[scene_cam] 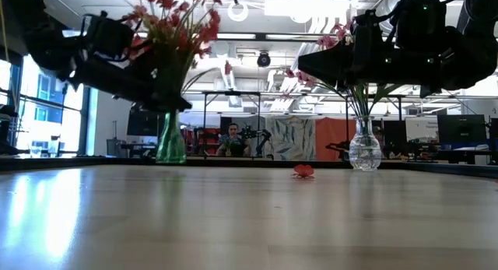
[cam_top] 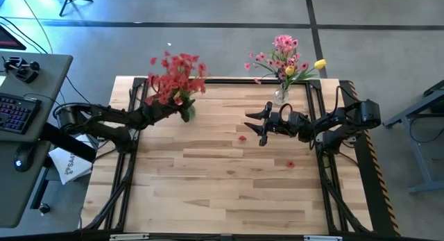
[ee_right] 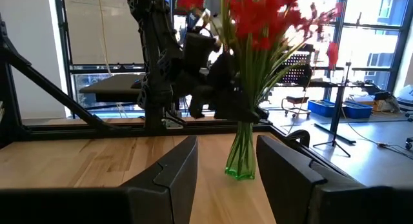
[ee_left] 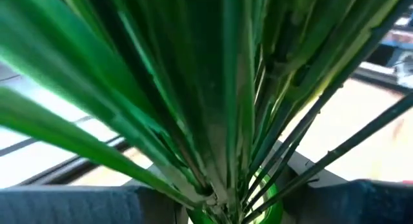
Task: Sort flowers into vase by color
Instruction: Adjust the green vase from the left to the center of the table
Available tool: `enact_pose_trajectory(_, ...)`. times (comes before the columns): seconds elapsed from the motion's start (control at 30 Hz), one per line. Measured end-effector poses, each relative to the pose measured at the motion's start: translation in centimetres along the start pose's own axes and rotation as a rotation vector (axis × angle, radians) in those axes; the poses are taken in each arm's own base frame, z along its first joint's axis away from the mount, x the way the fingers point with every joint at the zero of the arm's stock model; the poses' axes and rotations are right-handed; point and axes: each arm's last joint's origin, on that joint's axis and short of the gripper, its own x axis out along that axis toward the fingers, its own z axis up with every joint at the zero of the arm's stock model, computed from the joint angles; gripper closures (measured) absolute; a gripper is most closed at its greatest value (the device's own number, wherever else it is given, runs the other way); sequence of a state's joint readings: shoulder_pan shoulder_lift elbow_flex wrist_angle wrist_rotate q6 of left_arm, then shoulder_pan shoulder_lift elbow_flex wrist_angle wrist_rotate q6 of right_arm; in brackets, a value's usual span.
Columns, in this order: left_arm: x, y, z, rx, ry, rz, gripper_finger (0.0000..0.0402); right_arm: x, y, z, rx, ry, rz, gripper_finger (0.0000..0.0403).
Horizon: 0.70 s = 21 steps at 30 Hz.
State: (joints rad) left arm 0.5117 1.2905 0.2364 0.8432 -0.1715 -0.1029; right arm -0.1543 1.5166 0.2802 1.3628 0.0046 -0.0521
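A green glass vase (cam_top: 187, 114) stands at the table's far left with a spray of red flowers (cam_top: 177, 78) in it. My left gripper (cam_top: 177, 110) is just above the vase mouth, one finger (ee_left: 84, 204) on either side of the green stems (ee_left: 226, 121). A clear vase (cam_top: 280, 96) at the far right holds pink flowers (cam_top: 281, 53) and yellow blooms (cam_top: 320, 63). My right gripper (cam_top: 257, 123) is open and empty above the table, in front of the clear vase, pointing toward the green vase (ee_right: 241, 162). My left gripper has the stem bundle (ee_left: 219, 185) of the red flowers between its fingers, just above the vase mouth, coming level from the table's left. I cannot tell whether the fingers touch the stems. The stems stand in the vase.
Two loose red blossoms lie on the table, one (cam_top: 242, 137) near my right gripper and one (cam_top: 290, 164) nearer the right edge. A desk with a keyboard (cam_top: 14, 109) stands left of the table. A person (scene_cam: 231, 142) sits far behind it.
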Motion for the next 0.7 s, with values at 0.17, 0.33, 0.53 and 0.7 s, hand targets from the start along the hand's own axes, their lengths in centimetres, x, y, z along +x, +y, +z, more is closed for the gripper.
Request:
enact_pose_trajectory(0.17,2.3,-1.4,2.5,0.079,-0.033,-0.048,0.0278,0.0,0.0,0.0,0.0,0.001,-0.017,0.0247)
enact_pose_trajectory(0.33,7.2,-2.8,3.9,0.169,-0.032,-0.159,0.0278,0.0,-0.1,0.0,0.0,0.001,-0.02,0.0247)
enact_pose_trajectory(0.53,13.9,-3.7,3.1,0.205,0.012,-0.181,0.0278,0.0,-0.1,-0.1,0.008,0.006,-0.02,0.0247)
enact_pose_trajectory(0.7,16.1,-4.1,2.5,0.202,0.015,-0.181,0.0277,0.0,0.0,-0.2,0.01,0.02,-0.019,0.0247)
